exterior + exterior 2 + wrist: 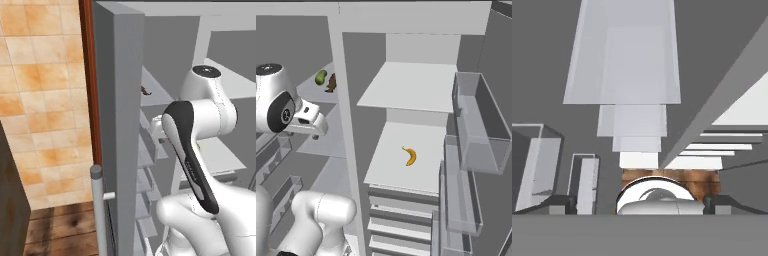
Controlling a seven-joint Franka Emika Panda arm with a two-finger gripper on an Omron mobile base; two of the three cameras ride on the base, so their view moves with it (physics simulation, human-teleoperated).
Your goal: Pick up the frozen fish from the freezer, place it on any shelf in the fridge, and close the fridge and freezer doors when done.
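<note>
The frozen fish [332, 83], small and dark brown, lies on an upper glassy shelf of the freezer [321, 92], next to a green cucumber [321, 77]. In the left base view the fish [144, 90] peeks out past the open freezer door [117, 125]. My gripper [312, 131] hangs in front of the freezer, lower than the fish and apart from it, pointing downward. In the hand view the gripper [640, 202] is open, its tips far apart with nothing between them, above the stacked freezer shelves [622, 55]. The fridge [416, 80] stands open, showing a white shelf [411, 87].
A yellow banana [411, 156] lies on the lower white fridge shelf [391, 165], with stacked drawers [401, 220] below. The open fridge door's clear bins [476, 125] jut out on the right. The freezer door's handle [98, 210] stands at lower left, beside a tiled wall [45, 100].
</note>
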